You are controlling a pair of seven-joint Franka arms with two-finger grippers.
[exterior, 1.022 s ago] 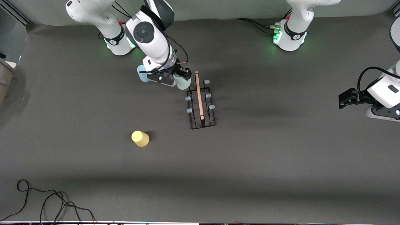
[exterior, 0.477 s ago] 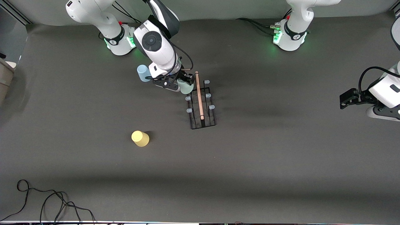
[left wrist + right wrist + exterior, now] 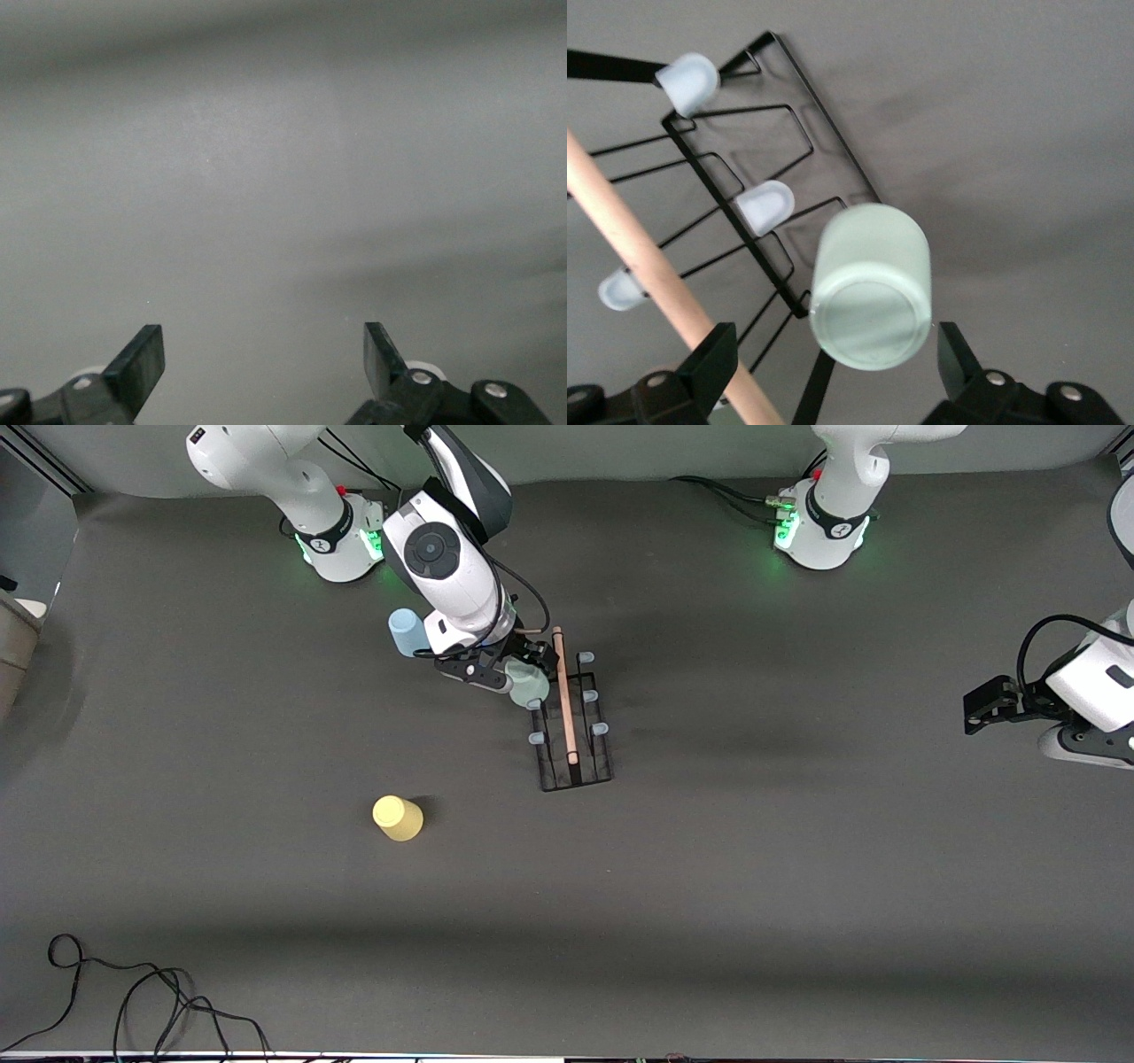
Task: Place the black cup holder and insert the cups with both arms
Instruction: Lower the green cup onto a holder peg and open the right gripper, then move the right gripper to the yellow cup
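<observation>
Black wire cup holder with wooden rod handle, one: stands on the grey bench beside the right gripper.

Plastic cups, three: pale grey-green cup inverted on a peg between the spread right fingers, apparently just released; light blue cup beside that wrist; yellow cup well apart.

Left gripper, fingers wide, empty, waits over bare bench.

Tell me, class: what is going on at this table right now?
The right gripper is open around the grey-green cup, which sits bottom-up on a peg of the black cup holder. The left gripper, open, waits at its own end. The blue cup and yellow cup stand on the table.
</observation>
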